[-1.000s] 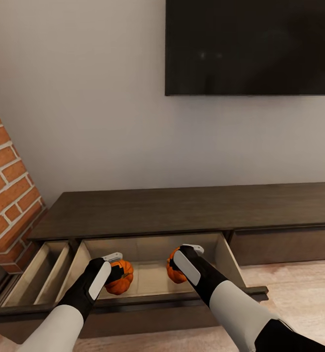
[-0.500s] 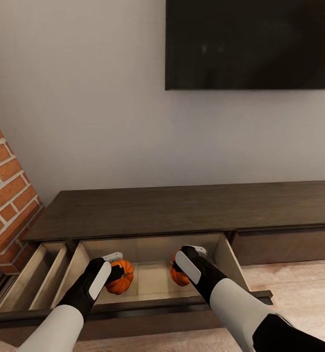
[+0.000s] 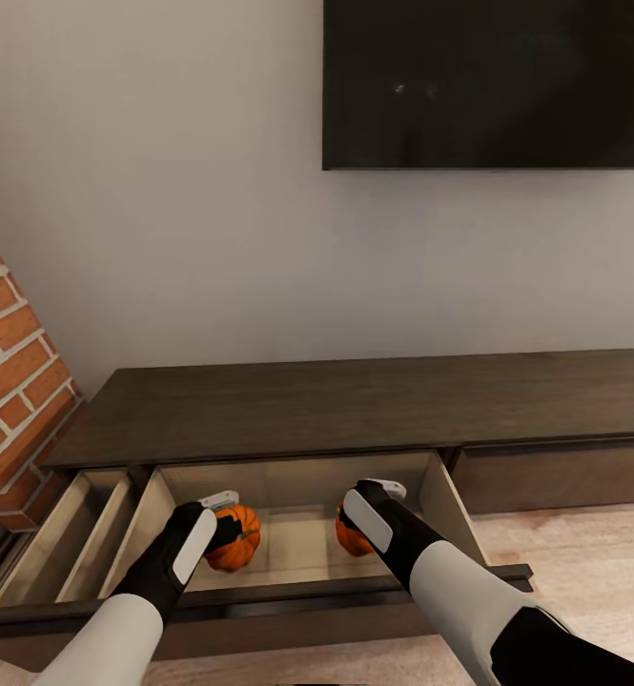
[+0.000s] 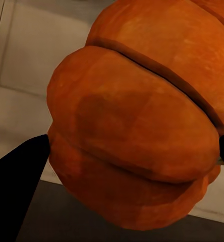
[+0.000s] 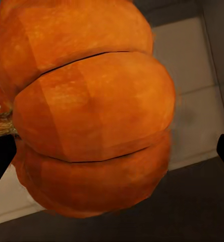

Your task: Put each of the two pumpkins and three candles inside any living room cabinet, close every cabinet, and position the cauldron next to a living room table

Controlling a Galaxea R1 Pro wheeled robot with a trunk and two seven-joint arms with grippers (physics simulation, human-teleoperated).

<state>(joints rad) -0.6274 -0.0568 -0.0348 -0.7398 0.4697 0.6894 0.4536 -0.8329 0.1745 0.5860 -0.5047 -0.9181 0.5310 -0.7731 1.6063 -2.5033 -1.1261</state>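
Inside the open pale-lined drawer [image 3: 297,543] of the long dark-brown wooden cabinet [image 3: 355,410], the left [image 3: 223,519] gripper pinches a ribbed orange pumpkin [image 3: 235,538] [image 3: 352,538] between its fingers, and the right gripper is open around another. Stowing step; next likely release.

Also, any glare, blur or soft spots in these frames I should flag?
Head view: evenly lit, sharp, only a faint glint on the dark wall screen; soft shadow inside the open drawer. Left wrist view: the left pumpkin sits so close that its texture looks smeared. Right wrist view: the right pumpkin is likewise close and soft, with no glare.
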